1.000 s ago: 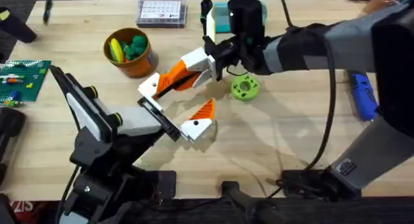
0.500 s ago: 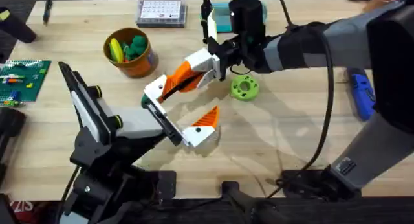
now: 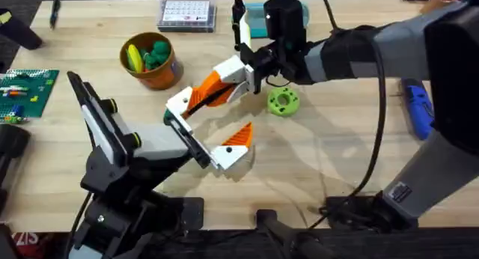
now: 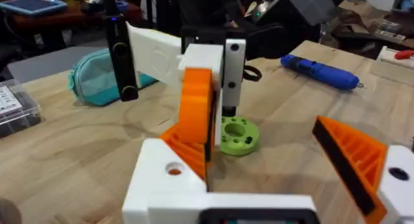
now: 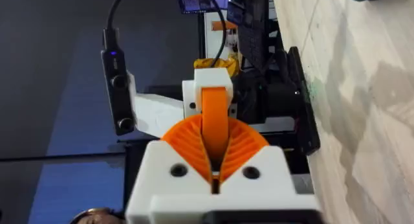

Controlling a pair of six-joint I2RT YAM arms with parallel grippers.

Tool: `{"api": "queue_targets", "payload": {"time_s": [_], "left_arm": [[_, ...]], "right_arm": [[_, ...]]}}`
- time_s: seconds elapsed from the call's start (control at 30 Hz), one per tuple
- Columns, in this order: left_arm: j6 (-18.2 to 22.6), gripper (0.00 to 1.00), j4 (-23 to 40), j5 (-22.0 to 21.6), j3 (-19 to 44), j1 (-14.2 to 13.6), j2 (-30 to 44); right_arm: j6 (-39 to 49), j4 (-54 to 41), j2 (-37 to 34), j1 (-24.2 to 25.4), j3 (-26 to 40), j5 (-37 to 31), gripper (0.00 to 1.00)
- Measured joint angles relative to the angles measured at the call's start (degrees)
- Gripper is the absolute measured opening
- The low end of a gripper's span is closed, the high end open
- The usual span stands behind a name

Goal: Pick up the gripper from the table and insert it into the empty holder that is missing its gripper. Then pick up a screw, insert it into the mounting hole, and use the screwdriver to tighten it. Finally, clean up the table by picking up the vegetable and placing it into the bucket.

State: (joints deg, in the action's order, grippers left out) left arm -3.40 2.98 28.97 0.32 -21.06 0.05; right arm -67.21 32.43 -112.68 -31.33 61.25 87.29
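One orange finger of the left tool hangs above the surface [image 3: 337, 162], tilted, pinched near its orange middle by the right tool [image 3: 238, 78], whose ribbed pads [image 5: 240, 141] press against both of its sides. Its white base is part of the left tool [image 3: 202, 133]. The left tool stands wide, its two orange wedge fingers well apart. The bucket [image 3: 161, 78] sits far left, the screwdriver [image 3: 420, 109] far right. A green ring lies just beside the right tool.
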Motion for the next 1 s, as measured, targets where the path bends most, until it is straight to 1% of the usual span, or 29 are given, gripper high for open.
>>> {"api": "queue_targets", "payload": {"time_s": [0.07,0.3,0.4,0.47,0.53,0.63,0.87,1.0], "left_arm": [[0.0,0.99,0.0,0.0,0.0,0.0,0.0],[0.1,0.99,0.0,0.1,0.0,0.0,0.0],[0.2,0.99,0.0,0.3,0.0,0.0,0.0],[0.4,0.99,-0.1,2.1,0.0,-0.1,0.0],[0.6,0.99,-0.1,3.0,0.0,-0.3,0.0],[1.0,0.99,-0.1,3.3,0.0,-0.3,0.0],[1.8,0.99,-0.2,3.5,0.0,-0.3,0.0],[1.9,0.99,-0.1,3.5,0.0,-0.3,0.0]], "right_arm": [[-0.1,-0.1,0.0,-0.1,0.0,0.0,0.096],[0.0,-0.1,0.0,-0.1,0.0,0.0,0.111],[-0.1,-0.2,0.0,-0.1,0.0,0.0,0.143],[0.0,-0.3,0.0,-0.3,0.0,0.0,0.179],[0.0,-0.4,-0.1,-0.6,0.0,0.0,0.232],[0.0,-0.4,-0.1,-0.6,0.0,0.0,0.31],[0.1,-0.3,-0.2,-0.6,0.0,0.0,0.427],[0.2,-0.3,-0.7,-0.3,0.0,0.0,0.456]]}}
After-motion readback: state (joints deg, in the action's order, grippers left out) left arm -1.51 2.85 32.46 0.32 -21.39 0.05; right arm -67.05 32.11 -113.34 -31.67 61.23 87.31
